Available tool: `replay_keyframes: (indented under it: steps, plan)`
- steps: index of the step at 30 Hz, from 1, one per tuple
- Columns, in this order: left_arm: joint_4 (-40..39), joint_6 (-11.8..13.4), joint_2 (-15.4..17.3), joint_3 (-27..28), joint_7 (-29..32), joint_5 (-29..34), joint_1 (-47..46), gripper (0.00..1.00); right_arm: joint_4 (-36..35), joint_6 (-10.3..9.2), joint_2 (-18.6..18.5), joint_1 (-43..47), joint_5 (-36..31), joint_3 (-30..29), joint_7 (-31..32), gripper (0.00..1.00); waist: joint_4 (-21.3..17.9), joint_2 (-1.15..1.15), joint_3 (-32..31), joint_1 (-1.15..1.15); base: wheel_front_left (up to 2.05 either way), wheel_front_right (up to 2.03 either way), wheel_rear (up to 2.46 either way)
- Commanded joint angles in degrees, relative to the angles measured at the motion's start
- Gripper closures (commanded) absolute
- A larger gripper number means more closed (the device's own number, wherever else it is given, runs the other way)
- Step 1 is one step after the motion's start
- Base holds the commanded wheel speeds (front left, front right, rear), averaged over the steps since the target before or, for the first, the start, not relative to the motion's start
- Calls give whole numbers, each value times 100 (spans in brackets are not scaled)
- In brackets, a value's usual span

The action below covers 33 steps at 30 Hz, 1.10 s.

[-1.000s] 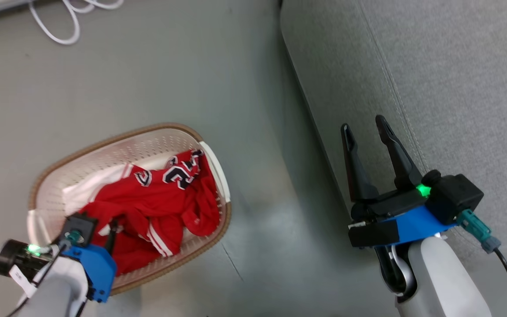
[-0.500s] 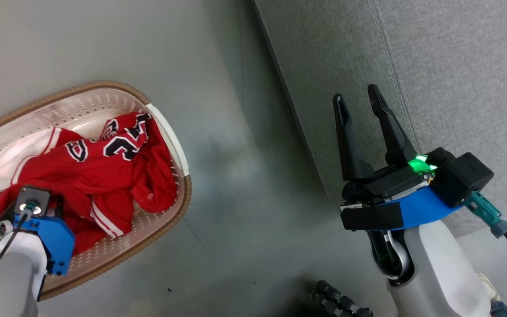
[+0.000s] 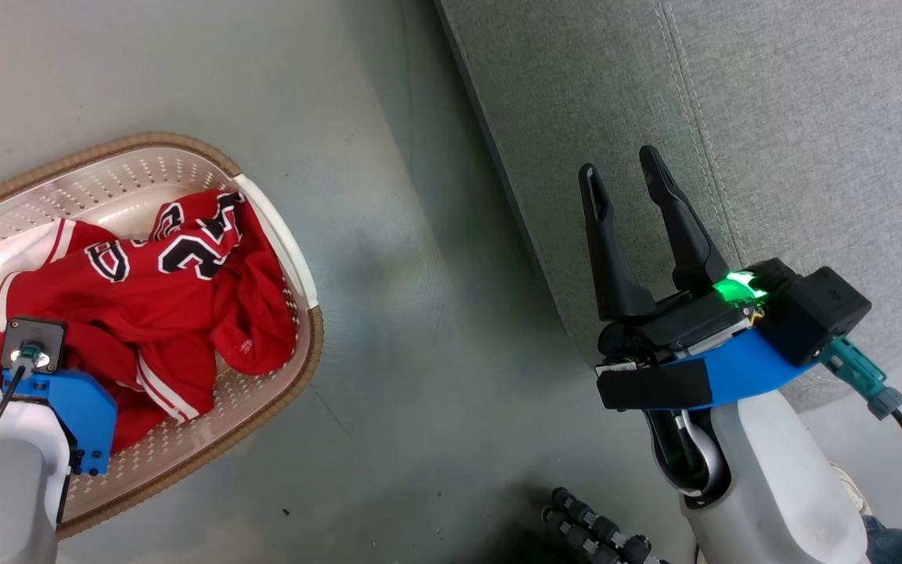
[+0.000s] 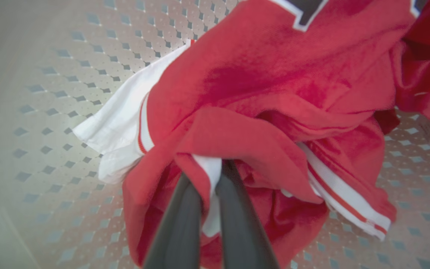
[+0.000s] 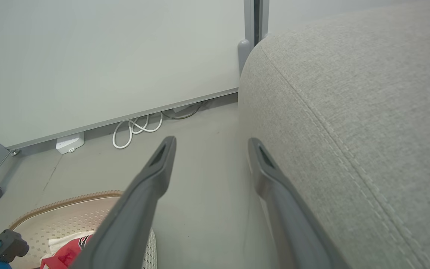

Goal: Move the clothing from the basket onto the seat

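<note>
Grasp step, seemingly: left gripper point(image 4: 209, 170) pinches red clothing point(image 4: 274, 82) inside cream perforated basket point(image 3: 279, 235), lower left; right gripper point(image 3: 618, 160) spread, empty; lift next.

Blue wrist mounts point(image 3: 741, 368), dark fingers point(image 3: 611, 251)

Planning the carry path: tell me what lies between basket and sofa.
Bare floor, per the head view, separates basket and sofa.
</note>
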Motion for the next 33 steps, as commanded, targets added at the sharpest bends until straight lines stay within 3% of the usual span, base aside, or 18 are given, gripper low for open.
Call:
replay_keyframes:
  steps: [1, 13, 33]
  plan:
    - [-23, -8, 25, -18, -4, -19, 29, 100, 2, -2, -3, -125, 48, 11, -8, 0, 8, 0, -11, 0, 0, 0, 0]
    - [106, -56, -362, -147, -136, -199, 137, 100, 168, -2, -4, -66, -211, -143, -5, 0, 332, 0, -498, 0, 0, 0, 0]
    - [1237, -800, -1719, -813, -1027, -421, 386, 100, 849, -2, -10, 1075, -1080, -734, -4, 0, 1586, 0, -3431, 0, 0, 0, 0]
